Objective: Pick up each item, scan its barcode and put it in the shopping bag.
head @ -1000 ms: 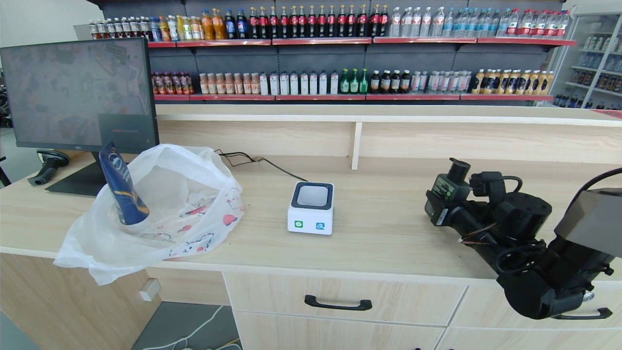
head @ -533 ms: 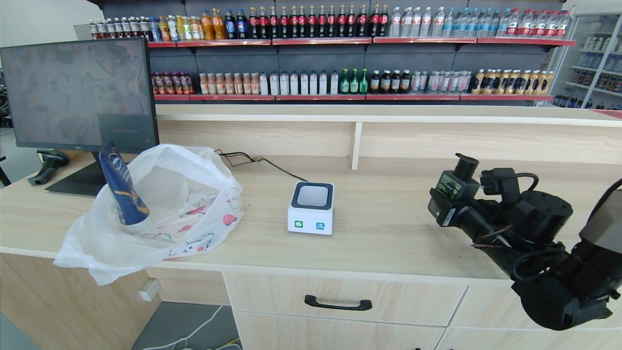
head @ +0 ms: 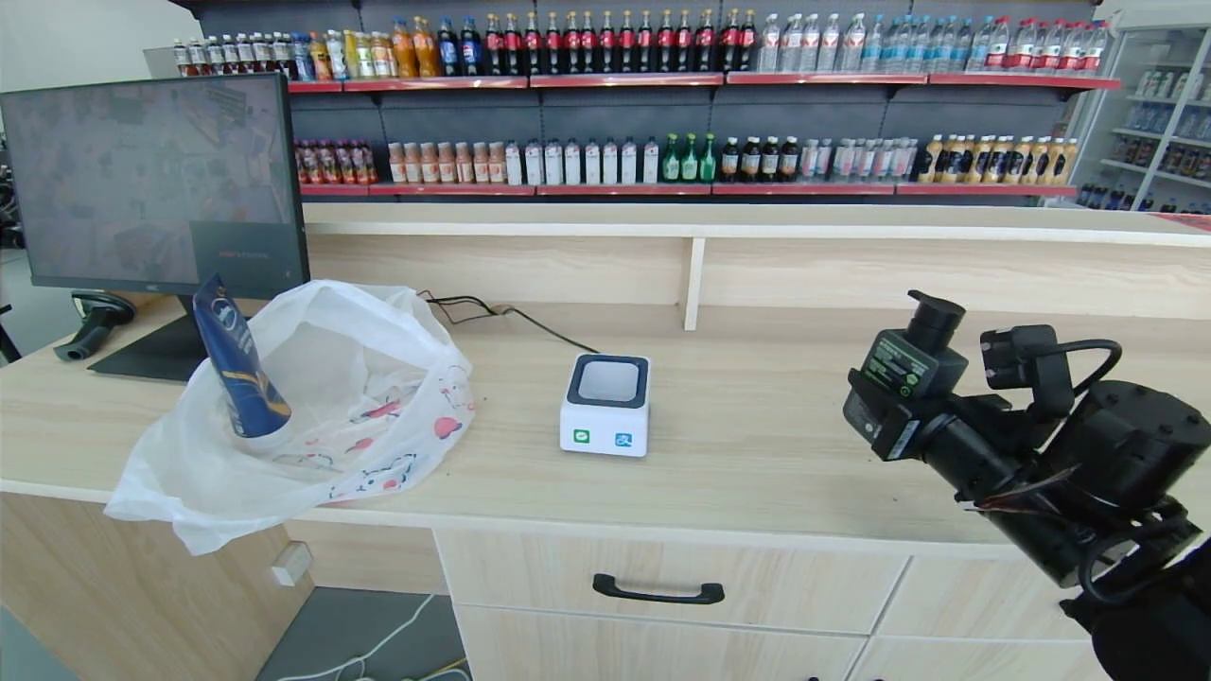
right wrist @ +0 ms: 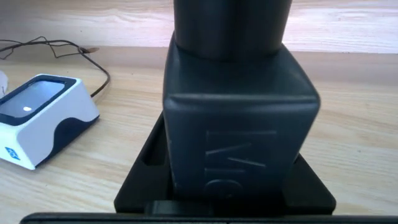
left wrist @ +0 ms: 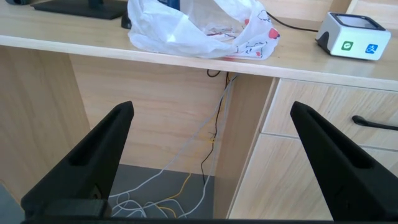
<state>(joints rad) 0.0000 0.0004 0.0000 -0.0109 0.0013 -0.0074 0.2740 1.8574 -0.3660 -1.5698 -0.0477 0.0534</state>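
Note:
A black square bottle (head: 899, 364) with a green label and round cap is tilted above the right side of the counter, with my right gripper (head: 913, 421) shut on it. The same black bottle (right wrist: 233, 124) looms close in the right wrist view, the white barcode scanner (right wrist: 37, 118) off to one side of it. The scanner (head: 607, 402) sits mid-counter. A white plastic shopping bag (head: 359, 397) lies open at the left with a blue tube (head: 236, 364) standing in it. My left gripper (left wrist: 211, 155) is open in front of the counter, holding nothing.
A monitor (head: 156, 180) and a black handheld scanner (head: 95, 322) stand at the counter's back left. A cable (head: 511, 317) runs from the scanner to the back. Drawers with black handles (head: 658, 594) face me. A raised ledge (head: 757, 232) borders the counter's far side.
My right arm has drawn to the right and a little upward with the black bottle, farther from the scanner. The bag, tube and scanner have not moved.

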